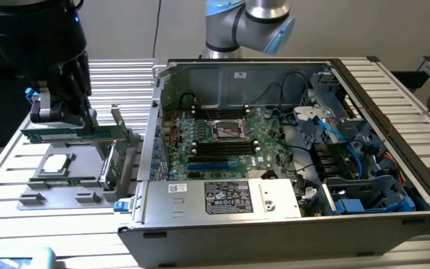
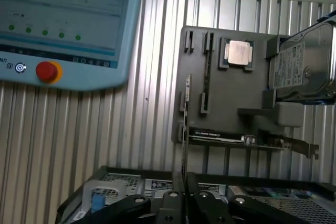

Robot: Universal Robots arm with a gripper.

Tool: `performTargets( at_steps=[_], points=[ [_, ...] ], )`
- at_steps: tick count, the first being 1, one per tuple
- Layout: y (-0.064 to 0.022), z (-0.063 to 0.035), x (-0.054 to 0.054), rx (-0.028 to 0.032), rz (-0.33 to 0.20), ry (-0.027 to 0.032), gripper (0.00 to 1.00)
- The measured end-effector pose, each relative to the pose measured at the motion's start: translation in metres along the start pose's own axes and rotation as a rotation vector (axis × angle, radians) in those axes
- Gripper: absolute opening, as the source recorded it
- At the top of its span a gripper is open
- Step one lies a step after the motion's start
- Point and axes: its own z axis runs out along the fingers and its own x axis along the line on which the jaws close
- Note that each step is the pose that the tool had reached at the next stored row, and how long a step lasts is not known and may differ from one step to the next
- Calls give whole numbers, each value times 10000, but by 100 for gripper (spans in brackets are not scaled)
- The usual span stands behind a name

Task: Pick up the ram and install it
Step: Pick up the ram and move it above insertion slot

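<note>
In the exterior view my claw (image 1: 80, 126) is clamped on the ram (image 1: 47, 135). The stick hangs roughly level just above the grey holder tray (image 1: 58, 196) on the slatted surface (image 1: 43, 227), to the exterior view's left of the open computer case (image 1: 275, 235). The worst risk, I judge, is a snag. The expansion card (image 1: 109, 163) stands upright in the tray by the ram's case-side end, with its metal bracket (image 1: 116, 115) close by. A knock there could twist the stick in my grip. The case's side wall (image 1: 157, 112) rises between me and the black memory slots (image 1: 226, 147), and cables (image 1: 297, 140) run near the board, so a tilted stick might miss its slot

In the wrist view the ram (image 2: 186, 124) shows edge-on, running out from between my closed claw (image 2: 184, 203). Below it the tray (image 2: 231, 98) carries a processor (image 2: 239, 53), a hard drive (image 2: 302, 66) and the card (image 2: 231, 139). A teach pendant (image 2: 63, 19) lies well aside
</note>
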Motion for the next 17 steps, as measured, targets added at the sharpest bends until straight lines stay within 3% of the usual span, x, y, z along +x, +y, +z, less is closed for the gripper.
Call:
performTargets(
  at_steps=[17],
  points=[
    [-770, -35, 49, -1, -16, 1, 13]
  ],
)
